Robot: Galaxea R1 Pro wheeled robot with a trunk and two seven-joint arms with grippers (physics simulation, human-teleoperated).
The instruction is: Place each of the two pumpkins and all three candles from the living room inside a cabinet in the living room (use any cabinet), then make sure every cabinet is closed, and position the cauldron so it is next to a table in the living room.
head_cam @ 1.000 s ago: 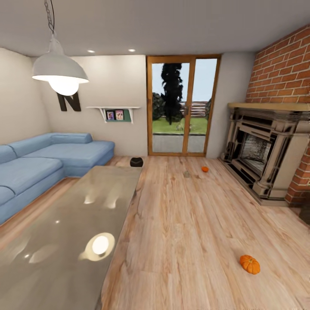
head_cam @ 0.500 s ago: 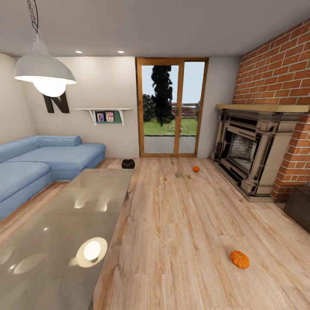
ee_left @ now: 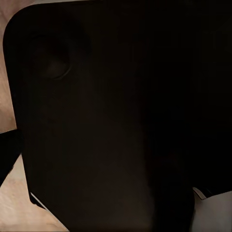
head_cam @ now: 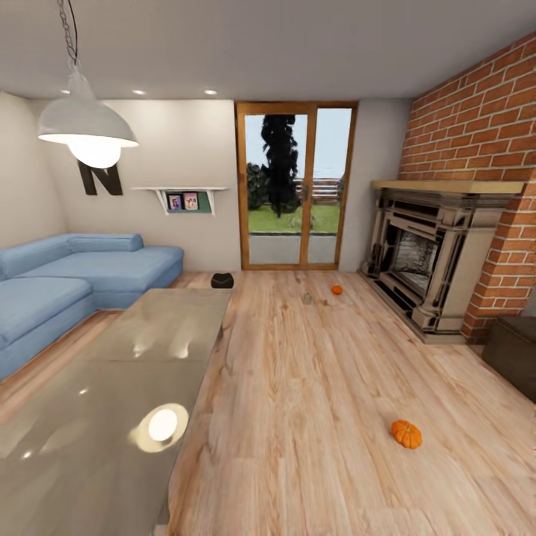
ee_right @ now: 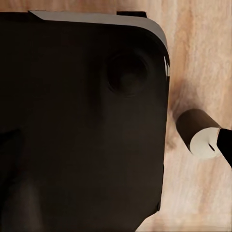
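Note:
In the head view, one orange pumpkin (head_cam: pixel 406 434) lies on the wood floor at the near right. A second pumpkin (head_cam: pixel 336 289) sits far off near the fireplace, with a small grey candle (head_cam: pixel 307 298) just left of it. The black cauldron (head_cam: pixel 222 281) stands on the floor beyond the far end of the glossy grey table (head_cam: pixel 149 387). A corner of the dark-brown cabinet (head_cam: pixel 514 353) shows at the right edge. In the right wrist view, a short cylinder with a pale end (ee_right: pixel 200 133) lies on the floor beside the robot's dark body; a dark tip touches it.
A blue L-shaped sofa (head_cam: pixel 67 283) runs along the left wall. The grey-black fireplace (head_cam: pixel 432 260) stands against the brick wall on the right. Glass doors (head_cam: pixel 296 186) are straight ahead, and a white pendant lamp (head_cam: pixel 85 126) hangs at upper left. Open wood floor lies between table and fireplace.
The whole head view has shifted: the camera turned right and pulled slightly back, bringing the cabinet corner into view. The pumpkins, candle and cauldron have stayed where they were on the floor.

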